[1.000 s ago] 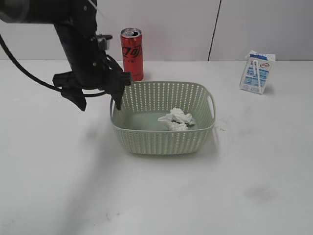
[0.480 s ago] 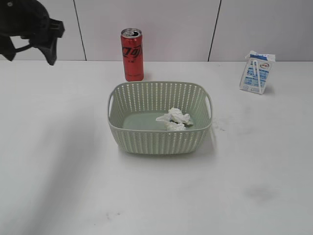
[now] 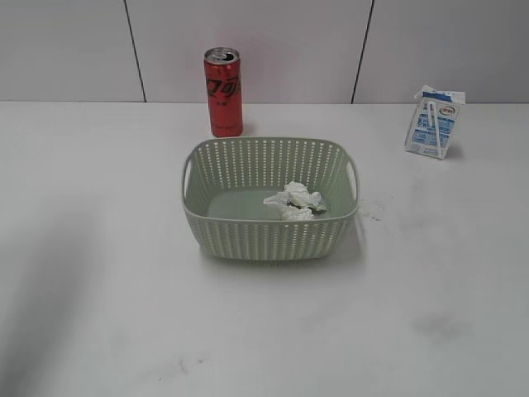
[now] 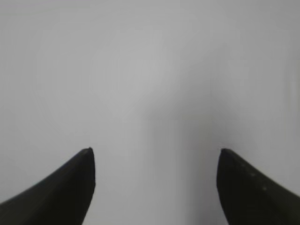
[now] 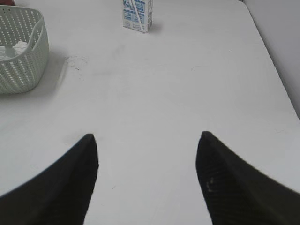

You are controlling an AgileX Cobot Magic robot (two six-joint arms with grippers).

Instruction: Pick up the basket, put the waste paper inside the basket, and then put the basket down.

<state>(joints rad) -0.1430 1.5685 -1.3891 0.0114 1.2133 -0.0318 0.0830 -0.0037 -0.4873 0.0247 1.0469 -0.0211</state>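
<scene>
The pale green basket (image 3: 248, 240) stands on the white table in the exterior view, just left of the middle. Crumpled white waste paper (image 3: 295, 201) lies inside it, on the right of its floor. The basket's corner (image 5: 21, 61) also shows at the top left of the right wrist view, with a bit of paper (image 5: 18, 47) inside. My left gripper (image 4: 154, 152) is open and empty over bare table. My right gripper (image 5: 147, 136) is open and empty over bare table, to the right of the basket. Neither arm shows in the exterior view.
A red drink can (image 3: 223, 91) stands behind the basket near the wall. A blue-and-white carton (image 3: 434, 121) stands at the back right and shows in the right wrist view (image 5: 137, 14). The table's right edge (image 5: 274, 61) runs beside the right gripper.
The left arm was beside the basket's left rim a second ago, then rose to the upper left, and is now out of the exterior view. The basket shifted slightly left and stands still.
</scene>
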